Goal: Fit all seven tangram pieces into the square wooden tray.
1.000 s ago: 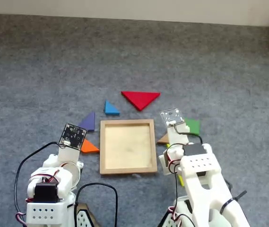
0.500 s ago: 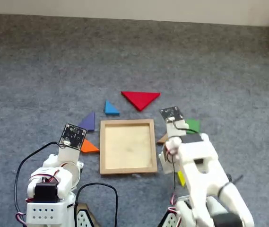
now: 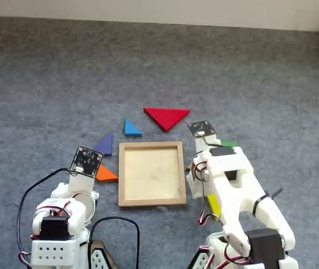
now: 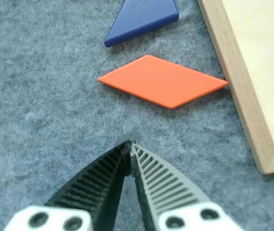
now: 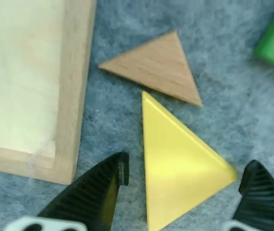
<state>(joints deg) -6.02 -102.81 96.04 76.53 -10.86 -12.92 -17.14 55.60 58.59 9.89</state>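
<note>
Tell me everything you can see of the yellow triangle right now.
The yellow triangle is a flat, smooth piece lying on the grey carpet just outside the wall of the wooden tray. One corner points at the plain wooden triangle, nearly touching it. The open right pincer straddles it, neither finger clearly touching.

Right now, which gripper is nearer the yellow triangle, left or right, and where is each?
Right. The right gripper is open with a finger either side of the yellow triangle. The left gripper, shut, sits across the wooden tray, near the orange piece.
</note>
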